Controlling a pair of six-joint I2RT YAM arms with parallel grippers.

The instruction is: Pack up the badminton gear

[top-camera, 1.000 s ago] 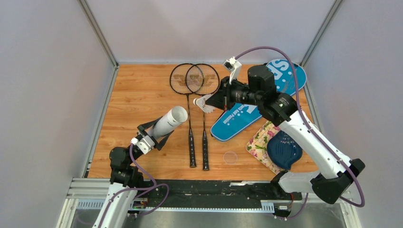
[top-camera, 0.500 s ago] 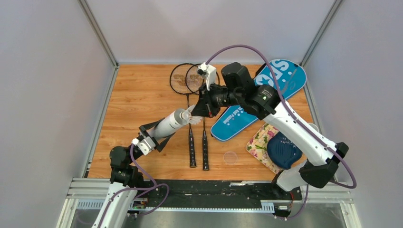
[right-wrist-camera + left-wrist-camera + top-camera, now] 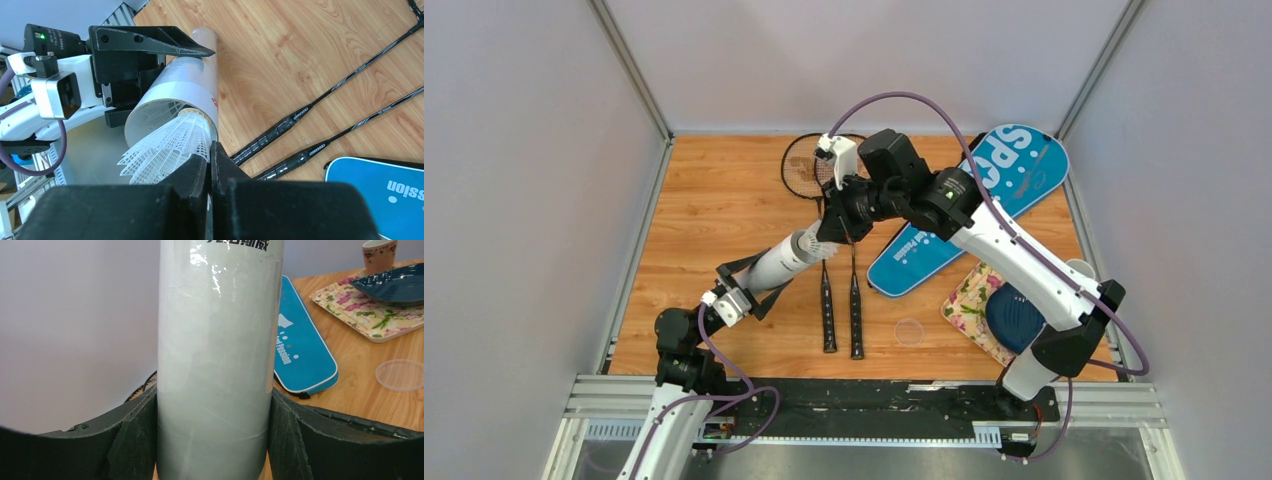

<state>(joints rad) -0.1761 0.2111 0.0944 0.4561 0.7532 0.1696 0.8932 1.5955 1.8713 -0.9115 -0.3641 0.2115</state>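
My left gripper [image 3: 754,279] [image 3: 215,435] is shut on the long white tube [image 3: 779,262] [image 3: 220,340], holding it tilted up with its open mouth toward the right. My right gripper [image 3: 826,237] [image 3: 210,156] is shut on the skirt edge of a white shuttlecock [image 3: 809,245] [image 3: 165,150]. The shuttlecock's nose sits in the mouth of the tube [image 3: 185,90], where another white skirt shows inside. Two thin black rackets [image 3: 827,300] [image 3: 320,100] lie side by side on the table under the right arm. The blue "SPORT" cover [image 3: 969,205] [image 3: 302,355] lies at the back right.
A floral tray [image 3: 969,300] [image 3: 370,310] carries a dark blue shell-shaped dish [image 3: 1019,320] [image 3: 395,285] at the right front. A small cup [image 3: 379,254] stands behind it. A clear round lid [image 3: 909,331] [image 3: 402,375] lies on the wood near the racket handles.
My right arm has swung left with the shuttlecock, from above the racket shafts to the tube's mouth. The left arm and the tube have stayed still.
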